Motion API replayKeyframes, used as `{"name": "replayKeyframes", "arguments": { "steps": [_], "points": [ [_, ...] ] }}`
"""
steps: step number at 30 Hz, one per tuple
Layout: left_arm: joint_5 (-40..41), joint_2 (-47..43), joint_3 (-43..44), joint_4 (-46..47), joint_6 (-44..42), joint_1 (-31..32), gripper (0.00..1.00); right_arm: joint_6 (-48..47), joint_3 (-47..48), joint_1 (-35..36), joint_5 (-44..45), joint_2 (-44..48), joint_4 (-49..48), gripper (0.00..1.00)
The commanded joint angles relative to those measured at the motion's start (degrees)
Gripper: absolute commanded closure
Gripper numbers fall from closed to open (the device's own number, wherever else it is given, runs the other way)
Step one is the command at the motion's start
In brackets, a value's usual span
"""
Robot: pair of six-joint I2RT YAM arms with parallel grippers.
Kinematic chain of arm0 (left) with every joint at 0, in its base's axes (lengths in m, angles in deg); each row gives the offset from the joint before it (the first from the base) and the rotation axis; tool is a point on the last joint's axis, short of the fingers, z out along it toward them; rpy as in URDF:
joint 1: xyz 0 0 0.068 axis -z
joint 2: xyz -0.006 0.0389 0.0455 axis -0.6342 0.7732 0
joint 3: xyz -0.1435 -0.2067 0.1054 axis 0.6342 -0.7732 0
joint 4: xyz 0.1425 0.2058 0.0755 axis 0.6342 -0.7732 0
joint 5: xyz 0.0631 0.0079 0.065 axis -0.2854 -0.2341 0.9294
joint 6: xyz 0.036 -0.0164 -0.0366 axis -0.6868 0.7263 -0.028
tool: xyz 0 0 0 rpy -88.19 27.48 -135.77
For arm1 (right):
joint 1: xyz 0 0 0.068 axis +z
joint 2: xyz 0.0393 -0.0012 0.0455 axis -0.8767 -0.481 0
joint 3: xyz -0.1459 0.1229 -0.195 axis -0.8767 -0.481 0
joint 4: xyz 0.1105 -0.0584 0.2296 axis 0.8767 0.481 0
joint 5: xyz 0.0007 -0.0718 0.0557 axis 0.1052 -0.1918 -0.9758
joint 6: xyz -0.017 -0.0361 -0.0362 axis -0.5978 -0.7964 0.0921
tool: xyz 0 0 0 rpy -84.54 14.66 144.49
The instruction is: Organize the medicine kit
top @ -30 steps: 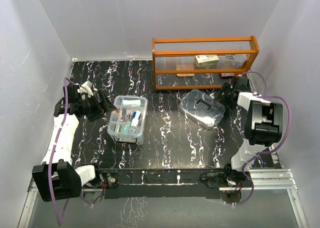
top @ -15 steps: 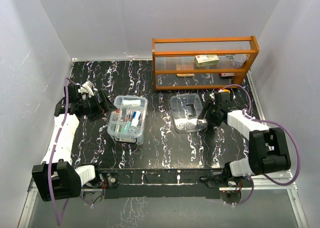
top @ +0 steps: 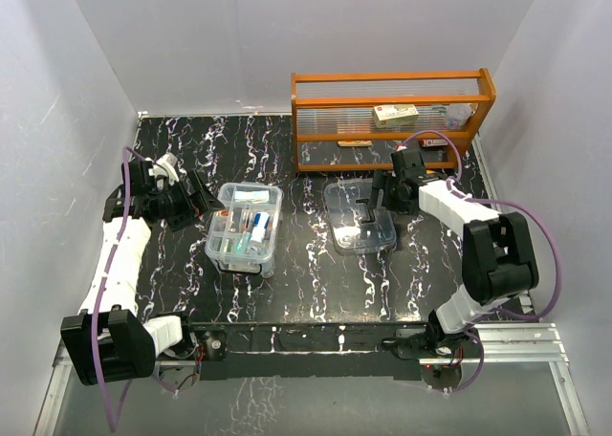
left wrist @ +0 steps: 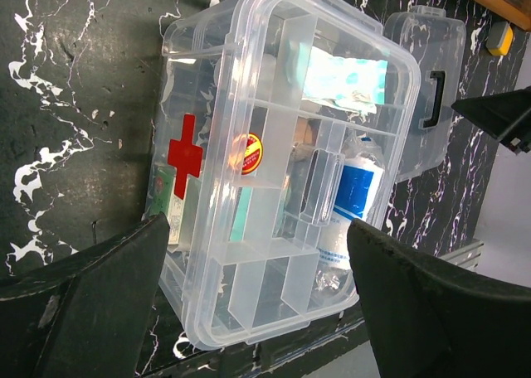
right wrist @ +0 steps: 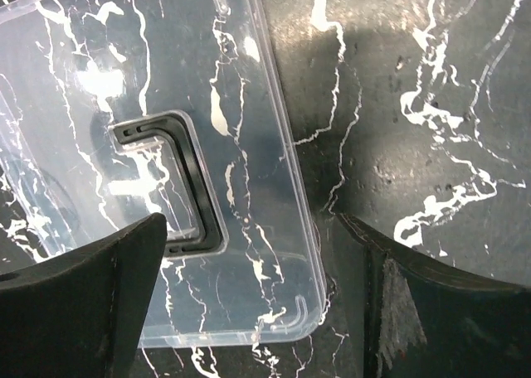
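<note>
**Two grippers spread wide, kit box and lid lying apart**

Two arms reach in from the near edge of the tabletop [top: 316, 273]. The left arm runs up along the left edge and bends inward at the wrist, so the left gripper [top: 198, 199] points right at the medicine kit [top: 246, 228]. The right arm rises by the right edge and folds back toward the middle, putting the right gripper [top: 381, 193] at the far right side of the lid [top: 349, 233].

The medicine kit is a clear box with rounded corners, uncovered, standing left of the table's centre. One side wall carries a red cross [left wrist: 184, 156], and a round sticker [left wrist: 251, 152] shows inside the rim. Its divided insert tray [left wrist: 274, 171] sits inside, with a blue-labelled bottle [left wrist: 350, 197] and a pale packet [left wrist: 344, 78] showing through. The clear lid lies flat right of centre, well apart from the box, its dark handle [right wrist: 178, 187] facing up. It is on the near side of the orange rack [top: 392, 77], which stands along the far edge.

The left jaws stand wide apart, close beside the box but apart from it, gripping nothing. The right jaws are equally wide, straddling the lid's edge near one corner, with nothing clamped. Whether a finger touches the lid cannot be told.
</note>
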Motion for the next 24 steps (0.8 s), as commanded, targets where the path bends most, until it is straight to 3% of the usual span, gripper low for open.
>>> {"name": "replayKeyframes", "arguments": {
  "steps": [1,24],
  "points": [
    [-0.7,-0.9,2.4,-1.9,-0.3,0.2,0.12,-2.9,5.0,0.8,2.0,-3.7,1.6,0.22],
    [-1.0,-1.3,1.9,-1.8,-0.6,0.3,0.12,-6.7,7.9,0.7,-1.1,-11.8,2.8,0.23]
  ]
}}
